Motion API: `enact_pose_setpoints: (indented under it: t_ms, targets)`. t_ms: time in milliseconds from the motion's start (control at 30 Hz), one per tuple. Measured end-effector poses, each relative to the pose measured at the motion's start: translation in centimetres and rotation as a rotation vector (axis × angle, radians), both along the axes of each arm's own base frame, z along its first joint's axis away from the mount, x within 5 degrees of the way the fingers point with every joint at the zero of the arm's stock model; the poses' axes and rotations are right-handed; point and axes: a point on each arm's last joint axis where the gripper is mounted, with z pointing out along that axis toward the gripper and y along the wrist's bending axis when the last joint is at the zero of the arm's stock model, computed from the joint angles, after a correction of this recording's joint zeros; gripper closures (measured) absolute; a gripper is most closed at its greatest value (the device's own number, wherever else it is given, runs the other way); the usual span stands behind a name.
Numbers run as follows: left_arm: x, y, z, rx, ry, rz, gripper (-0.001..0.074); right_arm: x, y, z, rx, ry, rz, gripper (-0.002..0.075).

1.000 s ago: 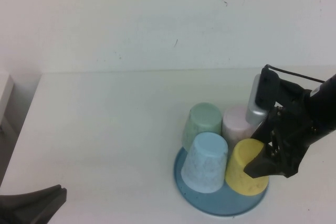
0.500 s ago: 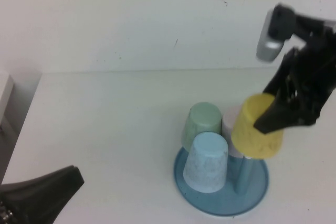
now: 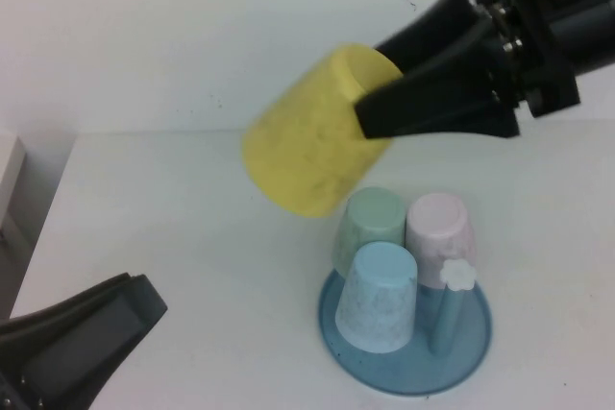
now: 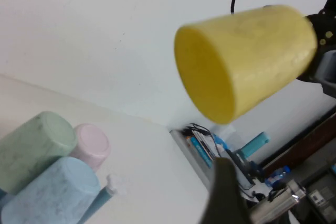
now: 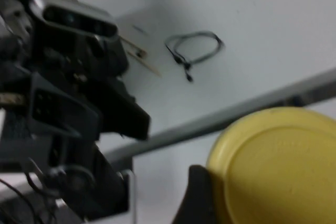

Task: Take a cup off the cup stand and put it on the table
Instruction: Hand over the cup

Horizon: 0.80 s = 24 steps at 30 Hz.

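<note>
Left gripper (image 3: 72, 348) sits low at 7 o'clock of the high view, nearest the robot, carrying nothing; its two dark fingers look a little spread. Next out, at about 5 o'clock, the cup stand (image 3: 404, 376): a light blue cup (image 3: 377, 297) in front, a green cup (image 3: 370, 228) and a pink cup (image 3: 439, 232) behind, all upside down on pegs, and one bare peg (image 3: 450, 304) with its white flower cap showing. Above and beyond these, near 12 o'clock, the right gripper (image 3: 370, 108) pinches the cup (image 3: 312, 141) by its closed base end, one finger on each side, the cup lifted clear and tipped on its side, mouth pointing toward 8 o'clock. Judged light, stiff, thin-walled plastic with a smooth skin: it could pivot or slip in a base-end pinch, so hold deep on the wall and squeeze modestly. The table (image 3: 183, 218) lies open from 9 to 11 o'clock, well apart from the stand. Its left edge falls off near 9 o'clock, and its far edge meets the wall, so setting down mid-table looks safest.
</note>
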Motion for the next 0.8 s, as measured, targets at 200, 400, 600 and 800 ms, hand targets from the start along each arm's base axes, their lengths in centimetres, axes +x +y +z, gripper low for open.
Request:
enact_pose_setpoints:
  t_ms: [200,400,600,800]
  targets:
    - [0.0,0.0,0.0,-0.034,0.034,-0.004,0.0253,0.5,2.2,-2.1,0.125,0.092,0.063,0.0165]
    - [0.1,0.1,0.0,-0.036,0.036,0.006,0.0242,-0.3,5.5,-3.9,0.141,0.156,0.151,0.0165]
    - [0.5,0.5,0.0,-0.040,0.043,0.068,0.0271,-1.6,8.2,-5.2,0.130,0.182,0.239,0.0165]
    - [0.6,0.6,0.2,-0.051,0.036,0.084,0.0568,-1.5,8.7,-5.5,0.147,0.159,0.244,0.0168]
